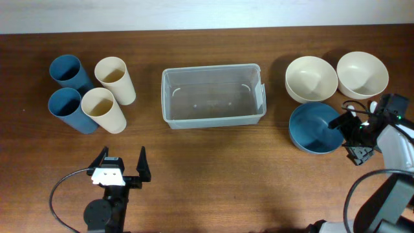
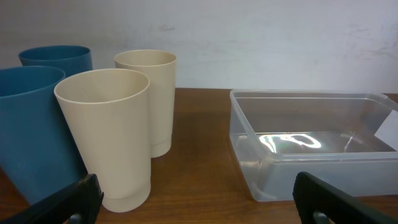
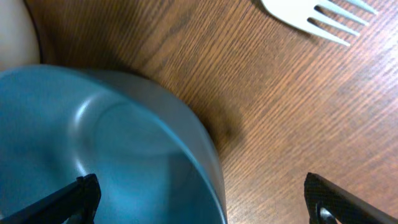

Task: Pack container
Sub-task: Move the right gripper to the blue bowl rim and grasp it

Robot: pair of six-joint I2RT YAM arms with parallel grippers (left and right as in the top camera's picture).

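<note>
The clear rectangular container (image 1: pixel 213 120) sits empty at the table's middle; it also shows at the right of the left wrist view (image 2: pixel 292 174). My left gripper (image 1: pixel 121 168) is open and empty, near the front edge, left of the container; in its wrist view (image 2: pixel 199 202) the jaws frame a cream cup (image 2: pixel 112 137) and the container. My right gripper (image 1: pixel 347 138) is open at the right side of a blue bowl (image 1: pixel 314 128). In the right wrist view (image 3: pixel 205 199) one finger is over the bowl's inside (image 3: pixel 93 143) and the other over the table, so the jaws straddle the rim.
Two blue cups (image 1: pixel 68 70) (image 1: pixel 66 107) and two cream cups (image 1: pixel 115 77) (image 1: pixel 103 109) stand at the left. Two cream bowls (image 1: pixel 311 77) (image 1: pixel 362 73) sit behind the blue bowl. A white plastic fork (image 3: pixel 317 15) lies on the wood beyond the blue bowl.
</note>
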